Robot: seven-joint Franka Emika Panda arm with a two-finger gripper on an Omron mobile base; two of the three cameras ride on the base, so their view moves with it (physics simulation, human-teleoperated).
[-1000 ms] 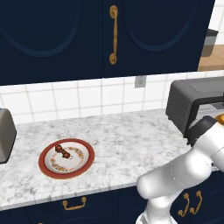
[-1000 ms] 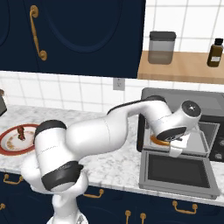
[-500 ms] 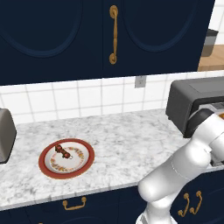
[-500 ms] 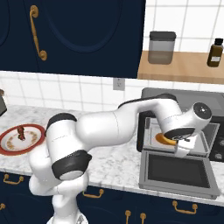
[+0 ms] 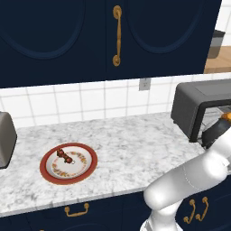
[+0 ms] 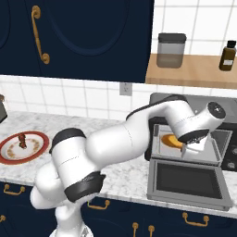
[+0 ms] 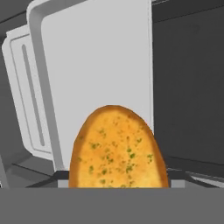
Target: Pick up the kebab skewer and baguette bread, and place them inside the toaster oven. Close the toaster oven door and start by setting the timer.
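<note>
Inside the dark grey toaster oven [image 6: 194, 139], door [image 6: 187, 183] dropped open, sits the golden-orange baguette bread [image 6: 170, 140] at the hand [image 6: 193, 149]; grip unclear. Dark red-brown kebab skewer [image 5: 64, 156] lies on red-rimmed plate [image 5: 88, 170], marble bench [image 5: 131, 149]. No readable writing.

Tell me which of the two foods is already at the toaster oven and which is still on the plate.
The baguette bread is at the open toaster oven, in its mouth by the arm's hand. The kebab skewer still lies on the red-rimmed plate across the counter.
</note>
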